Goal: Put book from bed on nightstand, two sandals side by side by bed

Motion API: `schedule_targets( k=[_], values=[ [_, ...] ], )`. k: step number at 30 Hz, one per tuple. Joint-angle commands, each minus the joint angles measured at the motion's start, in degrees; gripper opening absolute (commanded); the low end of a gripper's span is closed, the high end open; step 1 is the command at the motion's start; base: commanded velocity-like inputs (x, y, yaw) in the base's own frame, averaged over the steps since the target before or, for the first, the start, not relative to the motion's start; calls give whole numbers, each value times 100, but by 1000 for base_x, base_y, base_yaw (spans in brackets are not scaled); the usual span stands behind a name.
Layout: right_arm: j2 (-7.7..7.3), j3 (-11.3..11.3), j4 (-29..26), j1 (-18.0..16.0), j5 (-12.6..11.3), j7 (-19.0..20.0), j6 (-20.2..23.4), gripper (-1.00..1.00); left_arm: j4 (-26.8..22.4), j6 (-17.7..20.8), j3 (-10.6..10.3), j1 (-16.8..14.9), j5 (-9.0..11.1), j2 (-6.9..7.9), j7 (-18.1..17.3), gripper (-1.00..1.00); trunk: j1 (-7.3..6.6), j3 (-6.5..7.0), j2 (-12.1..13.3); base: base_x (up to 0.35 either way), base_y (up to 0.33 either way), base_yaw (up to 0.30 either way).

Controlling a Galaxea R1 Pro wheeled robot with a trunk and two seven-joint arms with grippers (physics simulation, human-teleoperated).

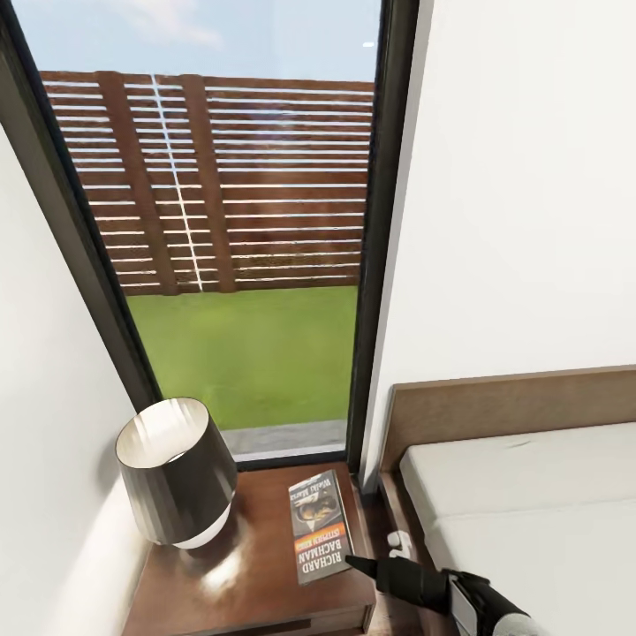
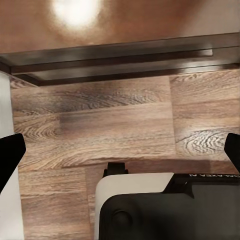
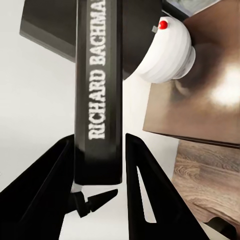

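The book (image 1: 319, 526), dark with an orange band and "RICHARD BACHMAN" in white, is held above the nightstand (image 1: 256, 579) to the right of the lamp. My right gripper (image 1: 358, 563) reaches in from the bed side and meets the book's near right corner. In the right wrist view the book's spine (image 3: 98, 85) sits between my two black fingers (image 3: 142, 185), with the right gripper (image 3: 97, 141) shut on it. My left gripper (image 2: 120, 150) hangs open over the wood floor (image 2: 100, 135), its fingertips (image 2: 10, 157) far apart. The bed (image 1: 530, 495) lies at the right. The sandals are out of view.
A lamp (image 1: 177, 481) with a dark shade and white base fills the nightstand's left half. A tall dark-framed window (image 1: 230, 265) stands behind it, with white walls on both sides. The brown headboard (image 1: 512, 406) runs along the right wall. A small white fitting (image 1: 398, 543) sits between nightstand and bed.
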Motion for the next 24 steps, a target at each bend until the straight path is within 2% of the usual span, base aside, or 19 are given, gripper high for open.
schedule_targets(
  k=[1, 18, 21, 24],
  values=[
    [4, -47, -9, -12, 35, 18, 73, -100, 2, -18, -47, -5, 57, 2, -4, 100, 3, -12, -12, 0, 0, 0],
    [3, -48, -1, -42, 28, -28, 105, -100, -3, 38, -24, -8, 72, 5, -43, 100, 3, -12, -12, 0, 0, 0],
    [4, -46, 0, -42, 28, -31, 100, -100, -11, 137, -20, -17, 89, 4, -40, 100, 3, -12, -12, 0, 0, 0],
    [8, -43, 0, -43, 28, -33, 93, -100, -29, 414, -18, -69, 103, 3, -42, 100, 3, -12, -12, 0, 0, 0]
  ],
)
